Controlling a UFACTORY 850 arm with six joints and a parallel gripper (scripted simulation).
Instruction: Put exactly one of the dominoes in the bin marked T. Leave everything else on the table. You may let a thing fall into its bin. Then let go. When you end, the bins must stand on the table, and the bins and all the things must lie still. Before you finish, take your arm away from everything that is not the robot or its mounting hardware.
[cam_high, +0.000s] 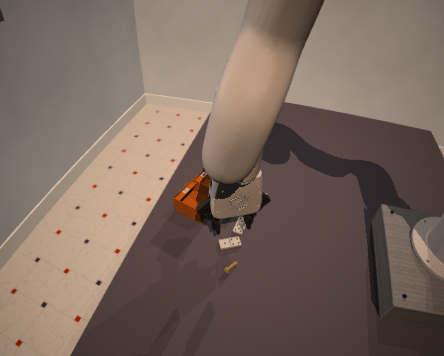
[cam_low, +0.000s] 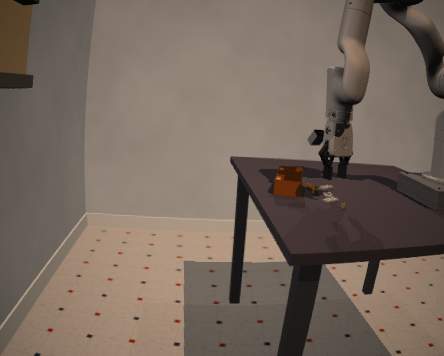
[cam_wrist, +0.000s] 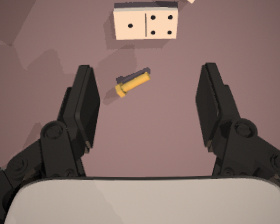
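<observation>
On the left of the dark purple table (cam_high: 310, 300) sits a boxy orange bin (cam_high: 188, 198), smooth and bright, with the big pale arm (cam_high: 250, 95) covering most of it. The letter on the bin can't be seen.

Just right of the bin, a flat cream domino (cam_high: 230, 243) with black dots lies on the table. A second domino (cam_high: 239, 226) lies tilted beside it, closer to the bin and partly under the arm. A small yellow bolt (cam_high: 230, 267) lies on the far side of the first domino from the bin.

The black claw (cam_wrist: 149, 100) hangs over the table near the bolt. Its two fingers stand wide apart. It holds nothing and touches nothing.

Far right of the bin sits the arm's grey ridged block base (cam_high: 395, 280).
</observation>
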